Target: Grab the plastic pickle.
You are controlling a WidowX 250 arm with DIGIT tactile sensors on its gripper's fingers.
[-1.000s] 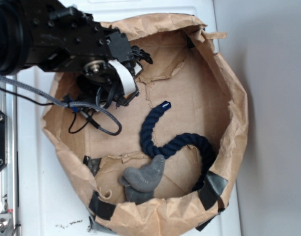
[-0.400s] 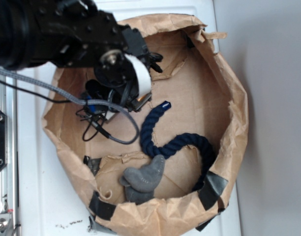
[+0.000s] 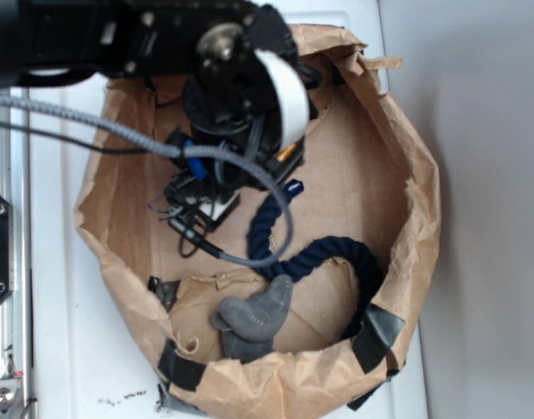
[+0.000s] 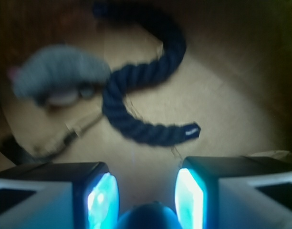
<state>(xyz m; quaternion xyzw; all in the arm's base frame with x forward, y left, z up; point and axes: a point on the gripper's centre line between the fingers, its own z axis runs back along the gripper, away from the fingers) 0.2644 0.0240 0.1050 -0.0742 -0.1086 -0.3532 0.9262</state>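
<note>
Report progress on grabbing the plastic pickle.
Done: gripper is over the crumpled brown paper bag. In hand: a blurred rounded shape, possibly the plastic pickle, sits between its fingers; grip unclear. Left: confirm hold. Navy twisted rope and grey lumpy soft object lie untouched.

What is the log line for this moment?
gripper: in bag | between pads: dark round thing, maybe pickle | grip: unclear | rope, grey toy: not held

One paper bag (image 3: 420,201). One navy rope (image 3: 324,253) inside it. One grey soft toy (image 3: 254,316). One gripper (image 4: 146,193), with two fingers (image 4: 103,198). One rounded thing (image 4: 148,217) between them, too blurred to name.
</note>
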